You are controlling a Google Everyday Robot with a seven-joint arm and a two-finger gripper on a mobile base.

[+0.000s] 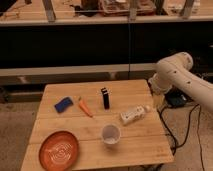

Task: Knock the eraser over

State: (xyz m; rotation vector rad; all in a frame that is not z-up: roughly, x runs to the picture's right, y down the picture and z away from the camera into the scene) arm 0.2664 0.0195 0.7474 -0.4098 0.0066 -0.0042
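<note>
Approach step: the eraser [105,98] stands upright, with the carrot [85,107] just left of it. I see the gripper [159,98] well right of the eraser; I cannot tell its opening. Next I would sweep it left into the eraser's upper half.

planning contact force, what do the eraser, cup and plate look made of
Eraser: black and matte with no shine, likely plastic or felt. Cup: pale and thin-walled, probably plastic or paper. Plate: orange with pale swirls and a smooth look, so plastic or glazed ceramic. The gripper is by the right edge of the table, apart from all three.
</note>
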